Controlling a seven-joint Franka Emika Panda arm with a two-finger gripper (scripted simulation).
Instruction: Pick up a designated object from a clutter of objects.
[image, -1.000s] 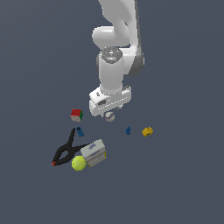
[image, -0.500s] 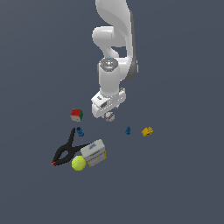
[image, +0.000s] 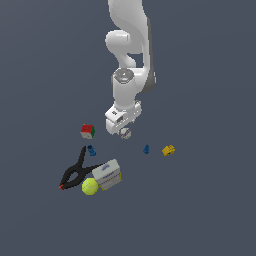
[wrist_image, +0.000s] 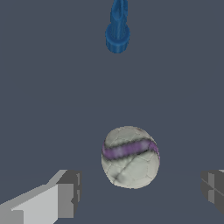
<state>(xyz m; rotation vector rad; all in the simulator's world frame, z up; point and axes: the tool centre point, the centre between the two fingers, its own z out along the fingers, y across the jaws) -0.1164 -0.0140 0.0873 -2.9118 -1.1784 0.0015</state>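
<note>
Between tool (wrist_image: 140, 192) fingers: ball (wrist_image: 130, 156)

The ball (wrist_image: 130, 156) is small and grey-white, with a wavy purple band – it lies on the dark floor (image: 210, 200), near a blue piece (wrist_image: 117, 30).

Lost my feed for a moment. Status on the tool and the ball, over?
Tool open, fingers either side of the ball, not touching. Grey-white ball with purple band on the floor between them. Blue piece beyond it, clear of the fingers.
</note>
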